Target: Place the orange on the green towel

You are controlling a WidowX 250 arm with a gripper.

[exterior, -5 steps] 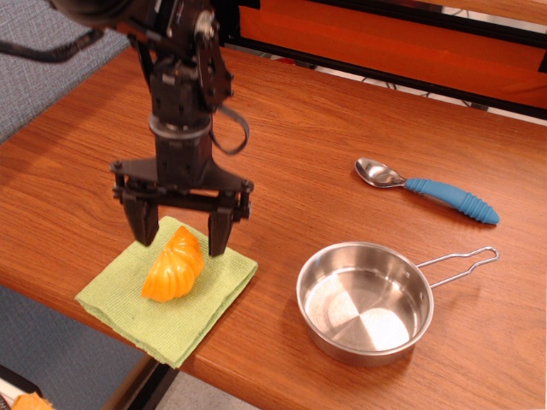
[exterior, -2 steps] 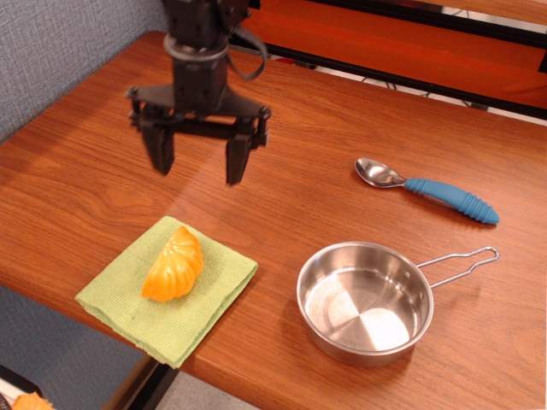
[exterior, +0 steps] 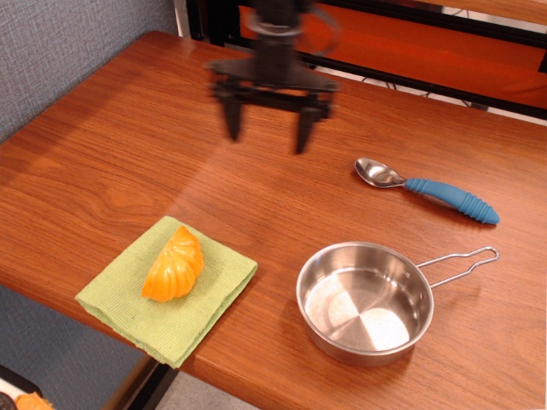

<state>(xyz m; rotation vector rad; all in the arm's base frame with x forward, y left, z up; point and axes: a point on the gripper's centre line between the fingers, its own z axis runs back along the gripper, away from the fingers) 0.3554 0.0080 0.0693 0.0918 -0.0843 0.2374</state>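
Observation:
The orange (exterior: 174,266), a ribbed bright-orange toy half, lies rind up on the green towel (exterior: 197,303) at the table's front left edge. The towel is a folded, light yellow-green square. My gripper (exterior: 266,137) hangs high above the middle of the table, well up and to the right of the orange. It is open and empty, its two dark fingers (exterior: 231,122) spread wide and pointing down. It looks blurred from motion.
A steel pan (exterior: 365,301) with a wire handle sits at the front right. A spoon (exterior: 425,189) with a blue handle lies behind it. The wooden table (exterior: 102,162) ends just below the towel. An orange panel runs along the back.
My open gripper has risen off the orange and moved up and to the right, away from the towel. The orange stays put on the towel.

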